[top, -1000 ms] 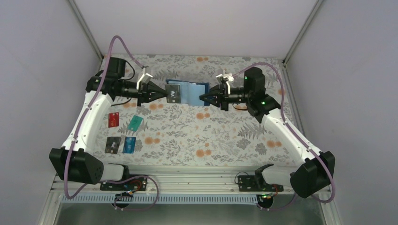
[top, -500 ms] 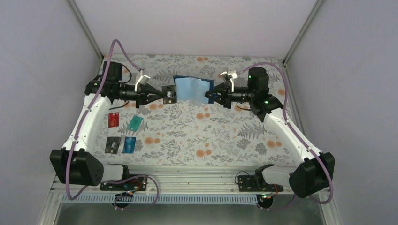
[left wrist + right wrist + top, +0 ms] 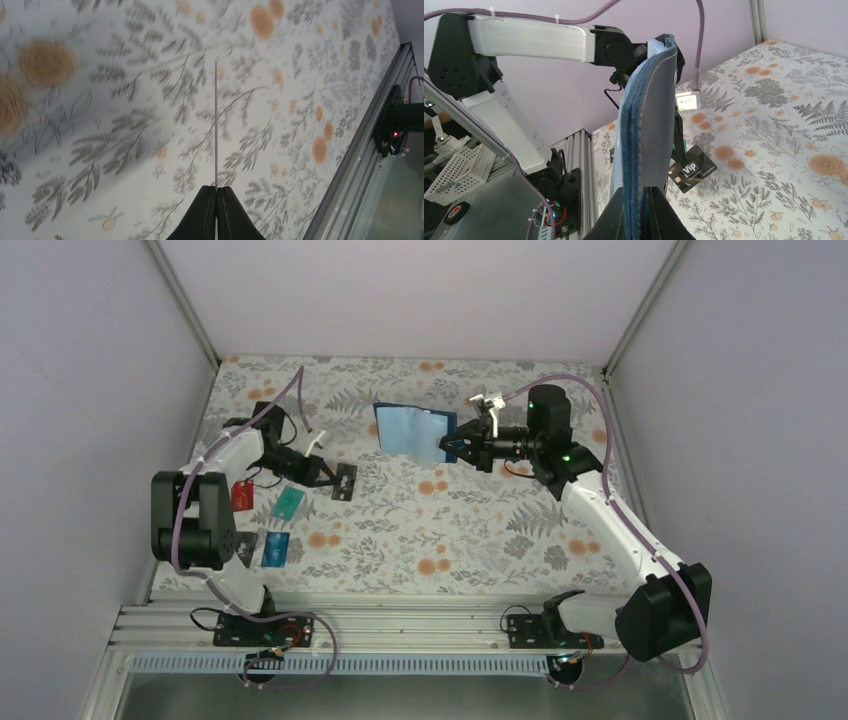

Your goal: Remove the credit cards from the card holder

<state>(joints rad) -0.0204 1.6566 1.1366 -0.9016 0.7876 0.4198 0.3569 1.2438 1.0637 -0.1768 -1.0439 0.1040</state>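
My right gripper [image 3: 452,447] is shut on the right edge of the navy card holder [image 3: 410,430] and holds it open above the back of the table. In the right wrist view the card holder [image 3: 646,125] stands edge-on between my right gripper's [image 3: 644,192] jaws. My left gripper [image 3: 333,480] is shut on a black credit card [image 3: 346,481] marked VIP, low over the cloth at the left. That black card [image 3: 691,170] also shows past the holder. From the left wrist the card [image 3: 216,125] is a thin line rising from the left gripper [image 3: 216,189].
Several credit cards lie on the floral cloth at the left: a red one [image 3: 241,495], a teal one [image 3: 288,503], a blue one [image 3: 276,549], and a black one [image 3: 240,547] partly under the left arm. An aluminium rail [image 3: 400,620] runs along the near edge.
The left gripper drew the black card out of the holder and swung it down and to the left, close to the cards on the cloth. The right gripper still holds the holder aloft.
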